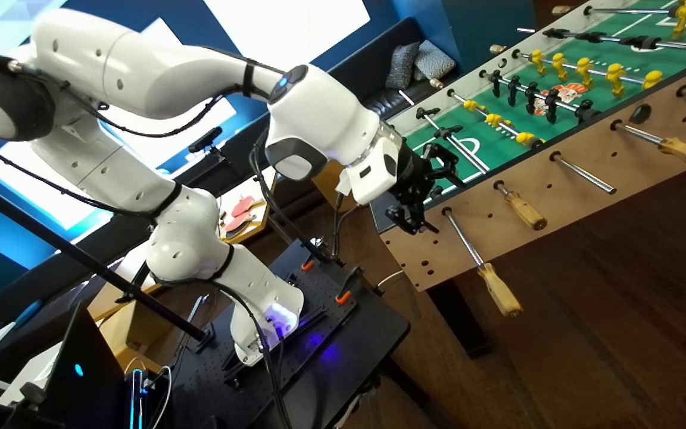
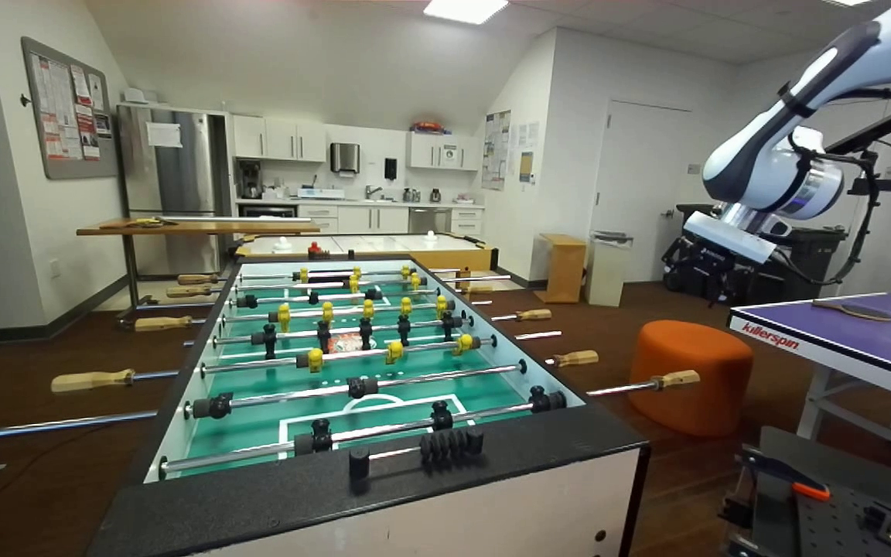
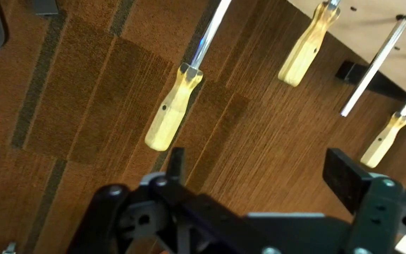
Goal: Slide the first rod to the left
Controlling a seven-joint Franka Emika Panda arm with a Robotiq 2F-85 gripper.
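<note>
The first rod is a thin silver rod (image 1: pixel 464 237) with a tan wooden handle (image 1: pixel 499 290), at the near end of the foosball table (image 1: pixel 408 253). A stretch of bare metal shows between the table wall and the handle. In an exterior view, the rod (image 2: pixel 395 425) carries black figures and its handle (image 2: pixel 676 379) sticks out on the robot's side. In the wrist view, the handle (image 3: pixel 171 107) lies just beyond the left fingertip, not between the fingers. My gripper (image 3: pixel 255 155) is open and empty. It also shows in both exterior views (image 1: pixel 447 205) (image 2: pixel 697 285), apart from the handle.
Beside the first rod are a second rod's handle (image 3: pixel 305 49), a bare rod end (image 3: pixel 375 67) and another handle (image 3: pixel 384 143). An orange stool (image 2: pixel 689 371) and a purple table (image 2: pixel 863 329) stand near. The robot's black cart (image 1: pixel 349 357) stands beside the table end.
</note>
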